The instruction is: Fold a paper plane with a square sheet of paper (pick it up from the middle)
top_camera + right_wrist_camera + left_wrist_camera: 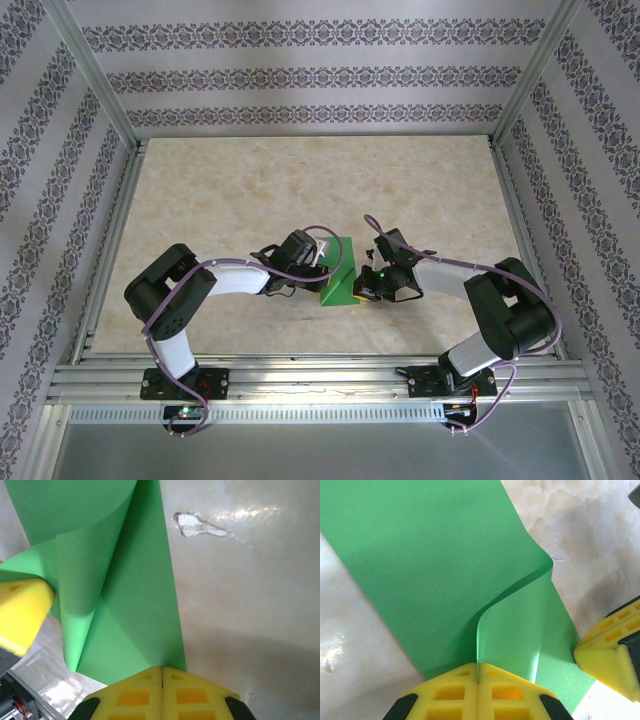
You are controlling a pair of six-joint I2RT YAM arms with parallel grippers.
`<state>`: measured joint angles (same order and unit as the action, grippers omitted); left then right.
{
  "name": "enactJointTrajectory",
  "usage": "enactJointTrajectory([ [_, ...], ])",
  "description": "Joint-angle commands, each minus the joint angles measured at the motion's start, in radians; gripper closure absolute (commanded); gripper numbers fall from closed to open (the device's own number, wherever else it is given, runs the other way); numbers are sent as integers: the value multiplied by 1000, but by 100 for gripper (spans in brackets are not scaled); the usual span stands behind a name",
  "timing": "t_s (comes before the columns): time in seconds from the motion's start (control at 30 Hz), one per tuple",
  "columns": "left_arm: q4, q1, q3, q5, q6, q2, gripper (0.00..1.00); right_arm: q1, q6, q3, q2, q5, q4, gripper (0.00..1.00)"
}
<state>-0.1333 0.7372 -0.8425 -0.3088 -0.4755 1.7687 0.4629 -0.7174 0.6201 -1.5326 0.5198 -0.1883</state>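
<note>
Clamping a raised fold of the square sheet of paper [445, 565], the left gripper [478, 674] is shown with its yellow fingers [470, 700] pressed together. The green ridge runs straight into the seam between them. Ahead and to the left of this claw the sheet is spread over the table [590, 545]. To its right, the paper is curled upward. The right gripper [161, 672] is likewise closed, with an edge of the sheet pressed down under its fingertips. Ahead of it the paper is lifted and rolled over toward its left, beside a yellow finger of the other claw. A pale chipped patch [200, 526] is visible on the table ahead and slightly right. Seen from above, the sheet is held between both claws.
</note>
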Motion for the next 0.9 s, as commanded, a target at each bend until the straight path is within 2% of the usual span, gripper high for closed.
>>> enactJointTrajectory([
  [0.0, 31, -16, -27, 20, 23, 11, 100, 8, 18, 0, -20, -53, -57, 99],
  [0.2, 24, -16, -33, 1, 31, 26, 100, 8, 23, 0, -19, -52, -63, 99],
  [0.87, 18, -16, -4, 39, 3, -2, 100, 6, 32, 6, -25, -53, -72, 100],
])
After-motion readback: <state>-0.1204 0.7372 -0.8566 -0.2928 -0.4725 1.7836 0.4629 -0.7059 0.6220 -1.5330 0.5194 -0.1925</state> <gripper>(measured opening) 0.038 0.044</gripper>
